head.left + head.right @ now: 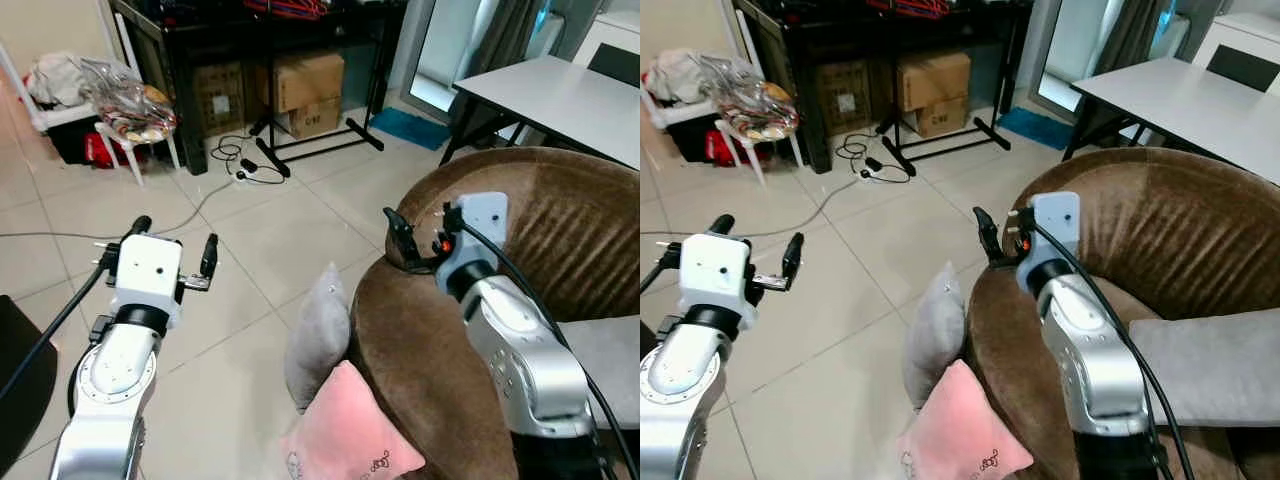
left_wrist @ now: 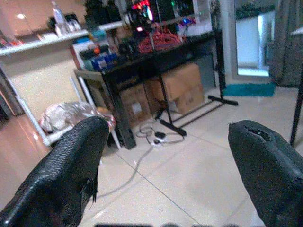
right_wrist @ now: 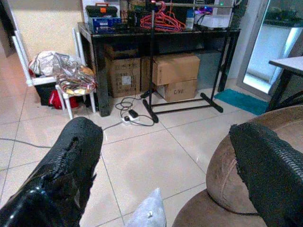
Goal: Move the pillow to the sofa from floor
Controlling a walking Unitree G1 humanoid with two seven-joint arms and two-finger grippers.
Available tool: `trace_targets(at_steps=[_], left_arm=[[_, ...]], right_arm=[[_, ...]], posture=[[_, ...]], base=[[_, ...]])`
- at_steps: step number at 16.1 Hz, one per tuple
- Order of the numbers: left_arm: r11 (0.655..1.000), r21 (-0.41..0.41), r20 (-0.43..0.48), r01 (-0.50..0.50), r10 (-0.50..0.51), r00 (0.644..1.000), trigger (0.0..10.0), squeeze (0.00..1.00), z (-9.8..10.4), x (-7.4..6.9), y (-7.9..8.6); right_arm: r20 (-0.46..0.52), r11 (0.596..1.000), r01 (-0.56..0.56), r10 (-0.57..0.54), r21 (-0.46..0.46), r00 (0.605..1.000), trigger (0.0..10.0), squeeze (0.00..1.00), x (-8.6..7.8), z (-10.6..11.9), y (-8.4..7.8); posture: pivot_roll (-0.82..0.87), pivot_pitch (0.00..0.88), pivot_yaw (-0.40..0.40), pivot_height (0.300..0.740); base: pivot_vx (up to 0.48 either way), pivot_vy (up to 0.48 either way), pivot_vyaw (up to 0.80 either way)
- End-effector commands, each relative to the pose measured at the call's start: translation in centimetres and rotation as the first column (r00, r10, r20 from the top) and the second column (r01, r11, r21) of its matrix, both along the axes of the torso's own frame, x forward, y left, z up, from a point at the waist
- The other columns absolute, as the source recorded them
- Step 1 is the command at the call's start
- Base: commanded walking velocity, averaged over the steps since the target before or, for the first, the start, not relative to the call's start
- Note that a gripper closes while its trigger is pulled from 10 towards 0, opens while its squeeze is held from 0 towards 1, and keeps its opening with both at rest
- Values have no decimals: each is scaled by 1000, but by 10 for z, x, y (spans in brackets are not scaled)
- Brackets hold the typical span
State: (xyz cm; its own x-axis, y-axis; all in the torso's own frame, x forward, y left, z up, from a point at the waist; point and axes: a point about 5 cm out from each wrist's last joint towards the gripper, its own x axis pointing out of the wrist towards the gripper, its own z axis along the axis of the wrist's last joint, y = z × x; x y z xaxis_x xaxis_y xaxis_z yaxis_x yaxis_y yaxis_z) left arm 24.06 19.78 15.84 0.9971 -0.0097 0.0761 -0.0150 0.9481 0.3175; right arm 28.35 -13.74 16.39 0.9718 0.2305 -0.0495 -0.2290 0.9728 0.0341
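Two pillows [image 1: 318, 338] on floor against sofa [image 1: 560, 230].

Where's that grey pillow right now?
The grey pillow stands on the tiled floor, leaning against the brown sofa, low in the head views beside a pink pillow.

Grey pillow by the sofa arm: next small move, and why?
Probably lower the right gripper toward the grey pillow. The pillow leans on the floor against the brown sofa, beside a pink pillow. Both grippers are open and empty; the left gripper hovers over bare tiles.
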Motion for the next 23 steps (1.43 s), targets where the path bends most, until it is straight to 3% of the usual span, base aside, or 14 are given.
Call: trace_targets(at_steps=[1,6,14,19,23], left_arm=[[1000,0,37,-3,3,999,10000,0,9,-2,1],[1000,-15,49,-9,10,999,10000,0,11,-11,1],[1000,-27,38,-9,10,999,10000,0,9,-13,-3],[999,-31,-11,9,-9,1000,10000,0,-4,-16,-5],[999,-28,-29,31,-32,999,10000,0,-12,-15,-5]], right_arm=[[11,1000,12,-12,-15,1000,10000,0,-2,4,-4],[2,1000,11,-11,-29,1000,10000,0,-12,4,-6],[4,999,-11,11,-42,1000,10000,0,-11,8,-4],[-16,999,-8,7,-45,1000,10000,0,-10,0,-3],[-81,998,47,-50,-41,995,10000,0,-11,-20,-12]], posture=[[-57,0,-40,705],[-50,0,-53,655],[-51,0,-71,570],[-46,0,-64,570],[-35,0,-71,570]], base=[[0,0,0],[0,0,0],[0,0,0],[0,0,0],[0,0,0]])
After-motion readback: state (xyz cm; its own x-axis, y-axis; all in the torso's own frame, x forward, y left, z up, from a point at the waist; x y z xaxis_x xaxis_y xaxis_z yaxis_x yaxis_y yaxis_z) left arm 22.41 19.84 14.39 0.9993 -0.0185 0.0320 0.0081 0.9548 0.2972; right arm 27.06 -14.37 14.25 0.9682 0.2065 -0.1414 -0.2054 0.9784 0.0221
